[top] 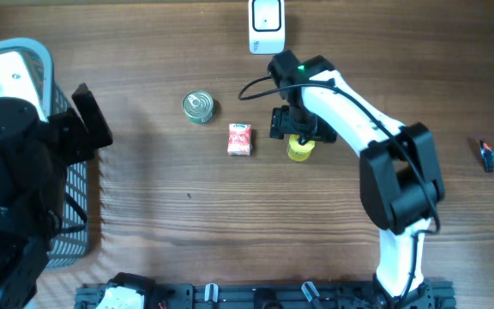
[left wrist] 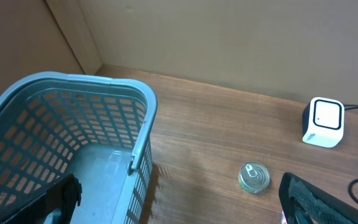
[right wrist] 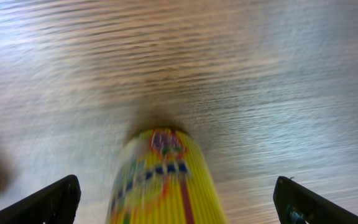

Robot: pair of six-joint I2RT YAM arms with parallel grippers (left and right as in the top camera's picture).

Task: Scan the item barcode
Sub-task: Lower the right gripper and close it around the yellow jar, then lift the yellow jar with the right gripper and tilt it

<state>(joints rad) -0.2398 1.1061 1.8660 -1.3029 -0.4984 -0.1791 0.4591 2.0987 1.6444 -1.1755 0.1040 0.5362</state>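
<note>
Right gripper point(right wrist: 176, 193) spread wide astride yellow bottle point(top: 300, 150), near scanner point(top: 266, 24); no grip. Judged: pick-up stage. Next: close, lift, present barcode to scanner. Left gripper point(left wrist: 182, 199) spread, idle.

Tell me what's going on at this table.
The right end effector hangs open over a yellow bottle, jaws wide of it, not gripping. The white scanner sits at the table's far edge. The left end effector, also open, hovers by the blue basket. A tin can and red packet lie nearby.
</note>
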